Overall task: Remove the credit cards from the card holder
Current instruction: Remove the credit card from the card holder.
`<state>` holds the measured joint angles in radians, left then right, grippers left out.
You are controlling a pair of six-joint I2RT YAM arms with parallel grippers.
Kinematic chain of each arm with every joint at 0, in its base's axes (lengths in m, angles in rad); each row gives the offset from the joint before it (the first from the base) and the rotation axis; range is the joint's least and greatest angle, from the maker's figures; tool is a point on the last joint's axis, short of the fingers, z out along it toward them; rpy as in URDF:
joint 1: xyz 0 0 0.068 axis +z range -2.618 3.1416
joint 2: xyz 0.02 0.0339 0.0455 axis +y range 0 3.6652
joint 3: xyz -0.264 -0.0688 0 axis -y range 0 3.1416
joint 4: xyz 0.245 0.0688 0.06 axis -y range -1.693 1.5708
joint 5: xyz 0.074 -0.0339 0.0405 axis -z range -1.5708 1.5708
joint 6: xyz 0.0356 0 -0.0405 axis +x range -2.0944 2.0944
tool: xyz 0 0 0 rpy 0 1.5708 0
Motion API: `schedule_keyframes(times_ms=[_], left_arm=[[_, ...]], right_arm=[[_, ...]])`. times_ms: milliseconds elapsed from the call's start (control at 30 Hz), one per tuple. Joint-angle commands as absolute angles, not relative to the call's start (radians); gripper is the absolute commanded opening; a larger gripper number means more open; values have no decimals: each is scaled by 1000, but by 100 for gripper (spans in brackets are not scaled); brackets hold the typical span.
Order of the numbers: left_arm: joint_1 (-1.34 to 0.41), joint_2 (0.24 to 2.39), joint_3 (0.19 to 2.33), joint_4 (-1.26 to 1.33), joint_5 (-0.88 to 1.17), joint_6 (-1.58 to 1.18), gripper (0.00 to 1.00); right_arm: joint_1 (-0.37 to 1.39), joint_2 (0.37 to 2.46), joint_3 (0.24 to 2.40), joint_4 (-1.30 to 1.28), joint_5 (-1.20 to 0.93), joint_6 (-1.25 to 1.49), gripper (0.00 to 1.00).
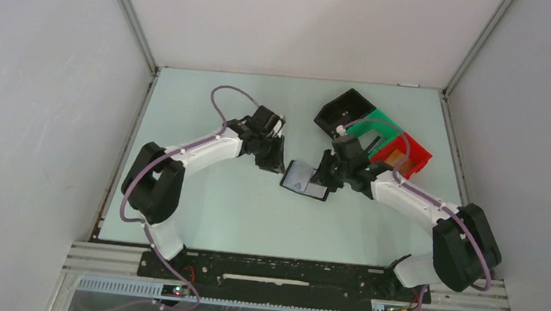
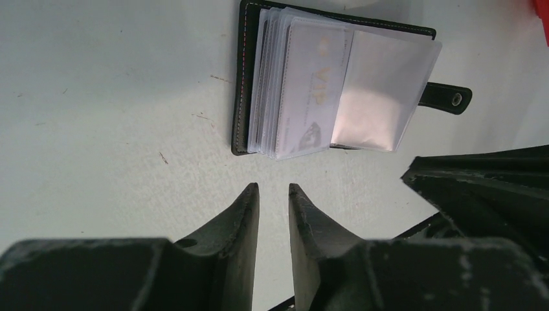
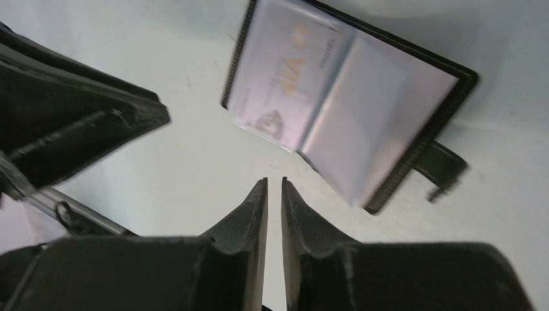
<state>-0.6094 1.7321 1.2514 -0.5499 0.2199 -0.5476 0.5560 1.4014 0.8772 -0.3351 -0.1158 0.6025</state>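
Observation:
The black card holder (image 1: 305,179) lies open and flat on the pale table between my two grippers. In the left wrist view its black cover (image 2: 245,78) holds a fan of clear sleeves, and a pale card printed VIP (image 2: 311,84) sits in the top sleeve. The closure tab (image 2: 447,98) sticks out to the right. The right wrist view shows the same card (image 3: 285,71) and tab (image 3: 443,165). My left gripper (image 2: 274,186) (image 1: 278,163) hovers just short of the holder's near edge, jaws nearly together and empty. My right gripper (image 3: 274,181) (image 1: 325,179) is also close by, nearly shut and empty.
A black open bin (image 1: 344,110), a green bin (image 1: 375,130) and a red bin (image 1: 408,153) stand at the back right, an orange-tan piece (image 1: 405,165) in the red one. The other arm's dark body shows in each wrist view (image 2: 485,188) (image 3: 71,116).

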Motion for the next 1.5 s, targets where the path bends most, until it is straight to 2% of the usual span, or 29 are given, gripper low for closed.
schedule_keyframes(times_ms=[0, 100, 333, 733, 1367, 1467], left_arm=[[-615, 1750, 1301, -515, 239, -567, 29], [-616, 1772, 1303, -497, 260, -571, 29], [-632, 1848, 1365, -505, 263, -565, 31], [-642, 1965, 1466, -528, 297, -559, 31], [-666, 1985, 1469, -510, 369, -561, 30], [-665, 1963, 1477, -546, 296, -548, 31]], right_arm=[[588, 1454, 860, -111, -61, 816, 20], [579, 1515, 858, -93, -12, 847, 16], [542, 1602, 829, -107, 37, 874, 15], [507, 1596, 718, -74, 45, 887, 14], [505, 1624, 715, -64, 17, 888, 14], [505, 1624, 716, -64, 14, 890, 14]])
